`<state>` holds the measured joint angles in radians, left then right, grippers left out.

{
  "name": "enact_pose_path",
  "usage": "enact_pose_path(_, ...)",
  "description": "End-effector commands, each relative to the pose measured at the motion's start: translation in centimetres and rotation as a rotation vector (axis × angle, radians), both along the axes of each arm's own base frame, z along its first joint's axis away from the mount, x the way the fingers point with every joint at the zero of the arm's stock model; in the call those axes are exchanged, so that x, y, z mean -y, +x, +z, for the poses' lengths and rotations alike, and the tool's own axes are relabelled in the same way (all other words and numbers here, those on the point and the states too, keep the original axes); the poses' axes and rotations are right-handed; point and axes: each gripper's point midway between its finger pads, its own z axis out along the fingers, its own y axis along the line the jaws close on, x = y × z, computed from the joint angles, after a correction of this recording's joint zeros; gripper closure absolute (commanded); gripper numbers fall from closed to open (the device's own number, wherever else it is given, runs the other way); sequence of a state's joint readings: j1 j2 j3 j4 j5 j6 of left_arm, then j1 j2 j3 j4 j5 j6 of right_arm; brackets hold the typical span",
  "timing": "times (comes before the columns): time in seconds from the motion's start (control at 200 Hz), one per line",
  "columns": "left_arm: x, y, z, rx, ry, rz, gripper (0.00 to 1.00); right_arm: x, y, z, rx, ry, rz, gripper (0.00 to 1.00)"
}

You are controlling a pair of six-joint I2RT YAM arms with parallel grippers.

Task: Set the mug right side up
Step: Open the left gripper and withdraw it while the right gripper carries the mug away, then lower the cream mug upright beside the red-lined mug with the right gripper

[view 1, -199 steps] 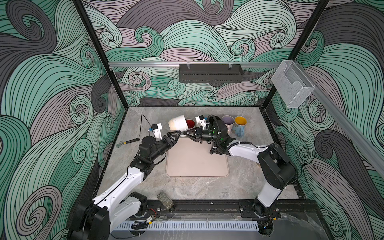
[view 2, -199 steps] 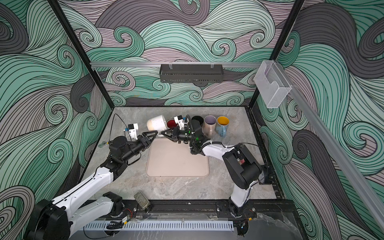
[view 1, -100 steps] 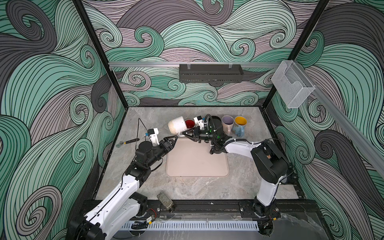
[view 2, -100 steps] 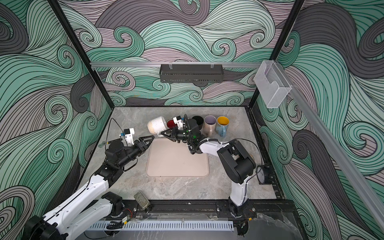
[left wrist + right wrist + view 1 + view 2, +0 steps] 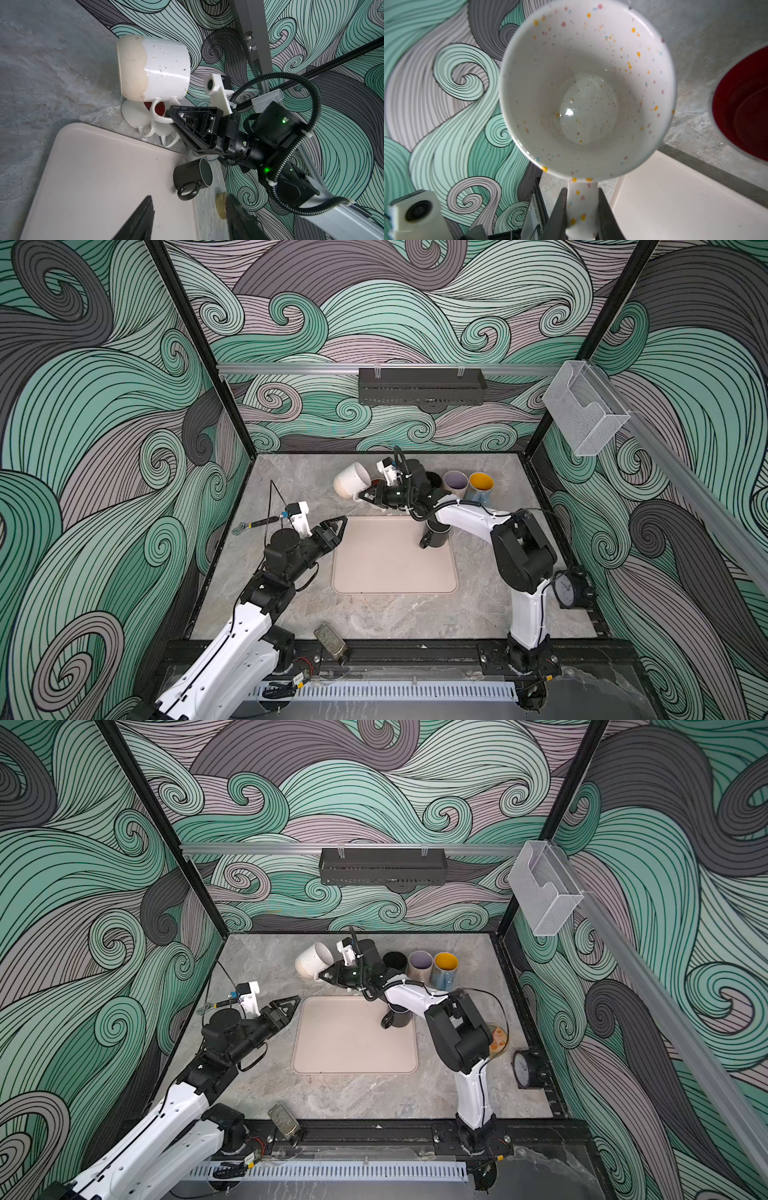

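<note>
One mug: left wrist shows its outside, right wrist its inside.

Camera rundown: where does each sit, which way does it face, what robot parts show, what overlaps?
Top views: high over the arm bases, looking down at the whole table; both arms show.
Left wrist: on the left arm, facing across the tray toward the speckled mug and right gripper; own left gripper open at the edge.
Right wrist: behind its own fingers, looking into the mug's mouth; they clamp its handle.
Shared: every view shows the speckled mug.
</note>
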<state>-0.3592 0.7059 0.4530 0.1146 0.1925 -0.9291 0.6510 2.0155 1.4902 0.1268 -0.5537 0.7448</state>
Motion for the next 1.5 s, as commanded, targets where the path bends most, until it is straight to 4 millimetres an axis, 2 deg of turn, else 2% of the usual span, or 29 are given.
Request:
enact_pose_path(0.0,-0.5,0.3,-0.2,0.011,0.038,0.017,0.43,-0.8,1.2,1.8,0.171,-0.079,0.008,1.00)
enact_pose_path(0.475,-0.6,0.7,-0.3,0.011,0.050,0.030,0.43,-3.8,3.6,-2.6,0.383,-0.527,-0.058,1.00)
enact_pose_path(0.611,-0.7,0.6,-0.2,0.012,0.052,0.031,0.43,-4.2,4.6,-3.0,0.426,-0.597,-0.102,1.00)
enact_pose_path(0.636,-0.7,0.6,-0.3,0.011,0.053,0.031,0.43,-3.9,4.5,-3.6,0.411,-0.629,-0.104,1.00)
enact_pose_path(1.201,-1.2,0.2,-0.9,0.002,0.060,0.045,0.42,-2.4,6.3,-6.6,0.345,-0.821,-0.193,1.00)
enact_pose_path(1.496,-1.2,0.2,-1.0,0.001,0.061,0.044,0.42,-1.9,6.3,-6.8,0.335,-0.846,-0.231,1.00)
